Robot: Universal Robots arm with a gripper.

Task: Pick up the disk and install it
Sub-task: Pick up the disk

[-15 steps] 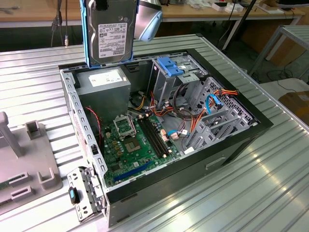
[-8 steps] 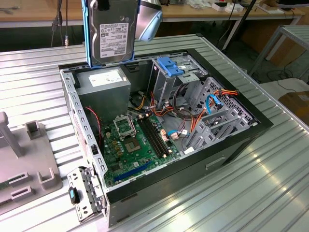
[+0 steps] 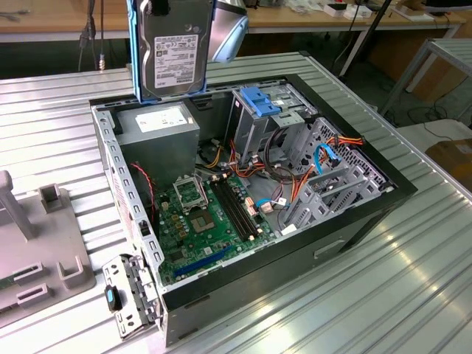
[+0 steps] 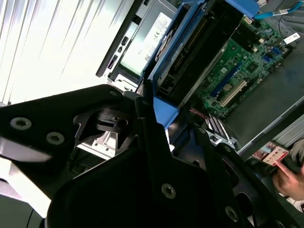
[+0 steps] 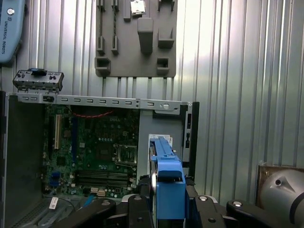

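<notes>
You have the disk [image 3: 175, 53] up in the air, upright, its white label facing the exterior camera and its blue carrier [image 3: 135, 51] running down both long edges. It hangs over the back corner of the open case [image 3: 354, 221], just above the grey box [image 3: 158, 122] with the white sticker, and it touches nothing inside the case. The cage [image 3: 259, 110] with the blue top stands to the exterior view's right of the disk, apart from it.

Your gripper [image 5: 168, 206] is pinching the disk. In the first wrist view you see the disk edge-on, with a black finger [image 5: 135, 211] pressed against each side of the carrier. In the second wrist view the same black fingers [image 4: 152, 123] close on the blue end of the carrier, with the disk body [image 4: 199, 42] reaching out beyond them over the case.

Below the disk lies the green board [image 3: 203, 214], bare in the case floor, with red and orange wires bundled beside the cage. The case sits on a ribbed metal table [image 3: 413, 295]. A grey fixture [image 3: 44, 254] lies on the table to the exterior view's left of the case, and a small metal bracket [image 3: 127, 295] rests at the case's near corner. A person's hand [image 4: 289, 179] shows beyond the case wall in the second wrist view.
</notes>
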